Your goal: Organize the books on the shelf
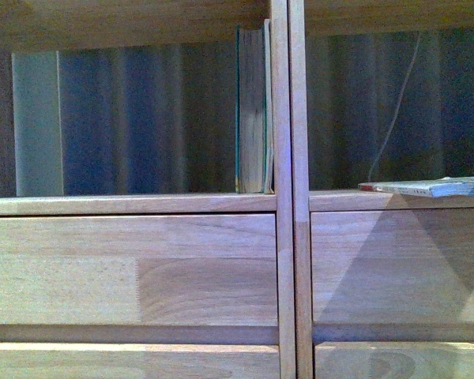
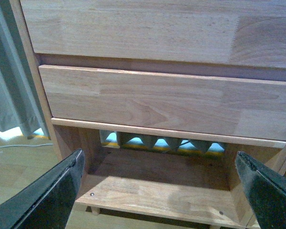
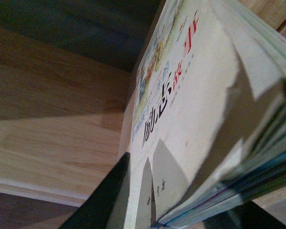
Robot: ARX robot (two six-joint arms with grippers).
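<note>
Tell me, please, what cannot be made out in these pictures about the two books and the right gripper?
The thin white paperback: front view, the picture's right edge cuts it off.
The teal book: front view, it stands edge-on, so its cover is hidden.
The right gripper: right wrist view, the paperback covers one finger, so the grip cannot be told.

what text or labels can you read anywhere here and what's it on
"励志": large dark characters on the cover of the white paperback, right wrist view.
Red characters following them on the same cover: too blurred to read.
Small print beside the cover illustration and near the cover's edge: too small to read.
Teal book: no text shows.
Shelf: no labels or marks.
</note>
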